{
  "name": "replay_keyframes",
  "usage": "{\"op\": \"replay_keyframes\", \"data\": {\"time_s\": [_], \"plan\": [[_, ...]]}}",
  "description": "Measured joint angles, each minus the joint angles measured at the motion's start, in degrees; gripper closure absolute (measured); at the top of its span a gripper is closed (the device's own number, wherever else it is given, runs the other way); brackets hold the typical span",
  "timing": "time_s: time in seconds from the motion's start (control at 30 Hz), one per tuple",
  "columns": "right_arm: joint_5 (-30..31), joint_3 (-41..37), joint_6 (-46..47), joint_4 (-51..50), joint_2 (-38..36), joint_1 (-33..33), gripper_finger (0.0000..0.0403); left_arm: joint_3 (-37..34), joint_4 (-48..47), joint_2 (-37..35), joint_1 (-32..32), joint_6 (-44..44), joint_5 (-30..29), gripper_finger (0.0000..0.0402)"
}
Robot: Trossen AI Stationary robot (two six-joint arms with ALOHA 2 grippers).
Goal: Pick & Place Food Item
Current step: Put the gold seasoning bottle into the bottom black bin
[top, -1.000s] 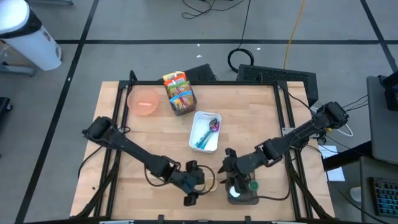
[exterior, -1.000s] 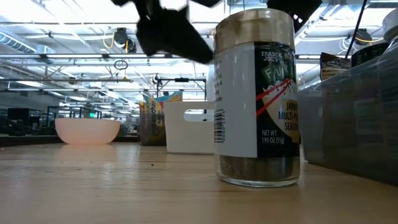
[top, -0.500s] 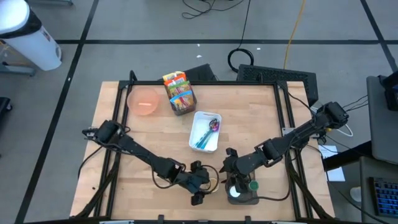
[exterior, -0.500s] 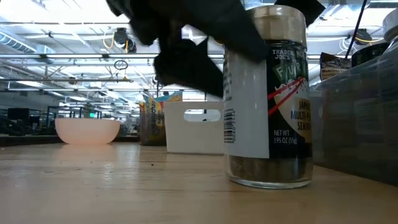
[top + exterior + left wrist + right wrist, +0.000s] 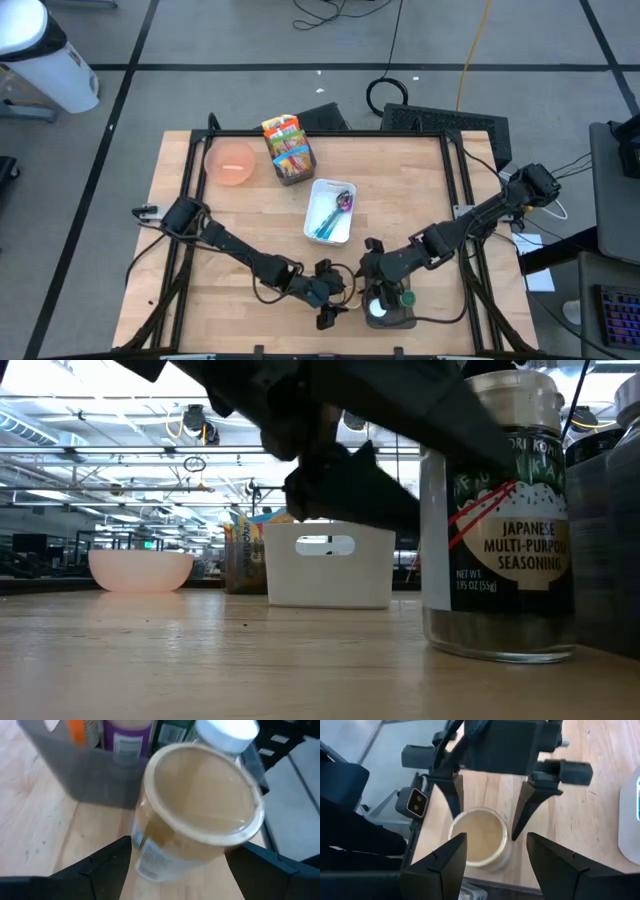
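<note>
The seasoning jar (image 5: 500, 520) stood upright on the surface (image 5: 240, 235), beside the grey bin (image 5: 95, 772). The left hand (image 5: 485, 802) was released, fingers straddling the jar. The right hand (image 5: 495, 865) hovered above, open, empty. Grasp, lift and placement remained.

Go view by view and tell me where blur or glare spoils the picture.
Left wrist view: the seasoning jar is smeared soft, as are the bottles in the grey bin behind. Low view: the dark left tool is a featureless silhouette against bright ceiling lights, though the jar label reads sharp. High and right wrist views: evenly lit, no glare.
</note>
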Motion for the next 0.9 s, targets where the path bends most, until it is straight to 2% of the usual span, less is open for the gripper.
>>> {"op": "replay_keyframes", "data": {"time_s": [0.37, 0.9], "plan": [[0.06, 0.00, 0.12, -0.61, 0.00, -0.04, 0.0204, -0.03, 3.23, 0.39, 0.87, 0.25, -1.95, 0.0077], [0.32, 0.00, 0.18, -0.61, 0.00, -0.11, 0.0204, -0.03, 4.58, 0.39, 3.07, 2.88, -1.64, 0.0098]]}}
